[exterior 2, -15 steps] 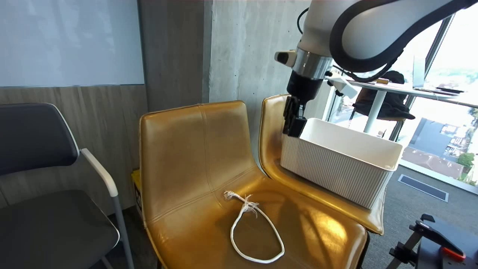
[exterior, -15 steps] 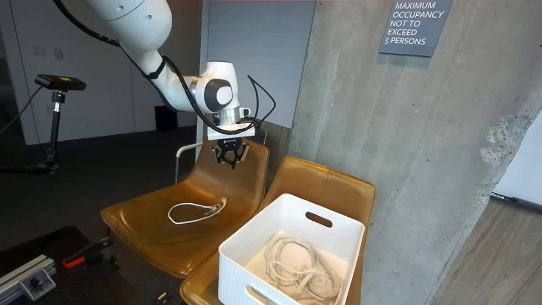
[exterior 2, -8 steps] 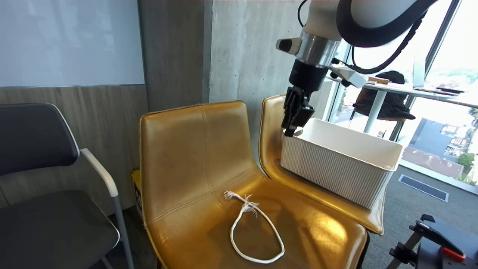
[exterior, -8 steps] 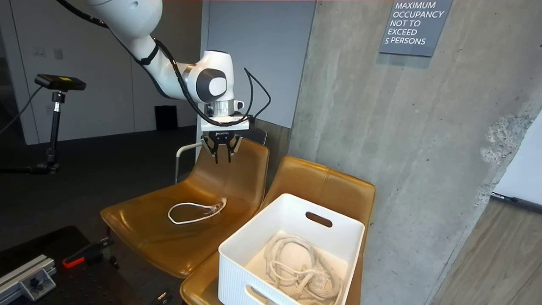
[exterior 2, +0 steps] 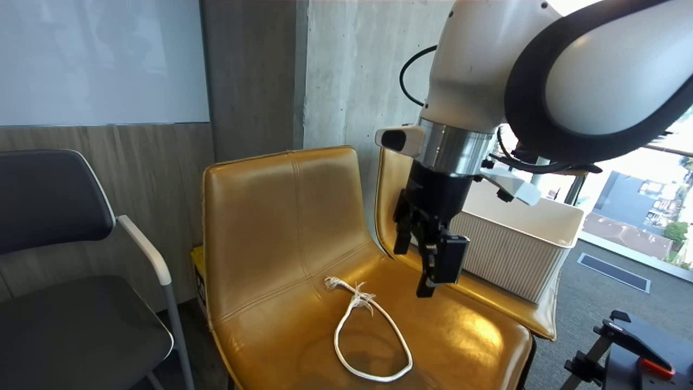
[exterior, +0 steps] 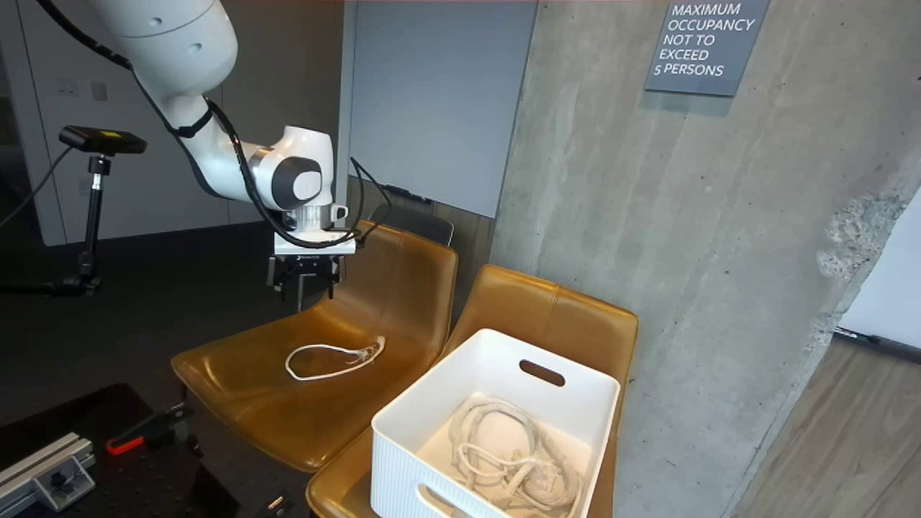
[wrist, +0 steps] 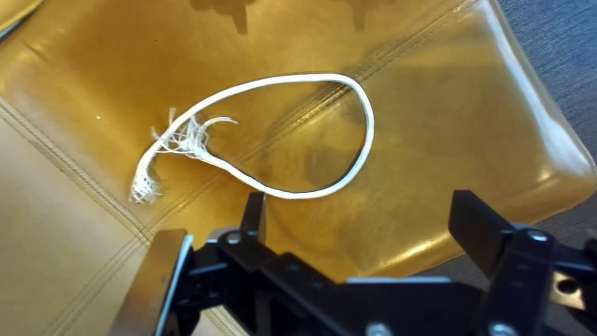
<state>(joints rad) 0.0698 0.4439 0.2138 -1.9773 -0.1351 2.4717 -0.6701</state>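
White cord (wrist: 303,78), frayed at both ends, lies looped in a teardrop on the smooth leather chair seat (wrist: 443,116), ends toward its rear edge. Black claw (wrist: 357,198) hangs above, spread wide.

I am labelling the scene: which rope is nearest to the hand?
The white loop lying directly on a chair; the other ropes are inside the box.

Two tan chairs (exterior 2: 303,238) stand side by side in both exterior views. In an exterior view, a gray chair (exterior 2: 70,325) sits at eight o'clock, wood paneling (exterior 2: 151,179) at nine, a whiteboard (exterior 2: 97,59) at ten, and a bright window (exterior 2: 660,189) at three. In an exterior view, a concrete wall (exterior: 691,237) rises at three o'clock, with dark floor (exterior: 173,288) at nine.
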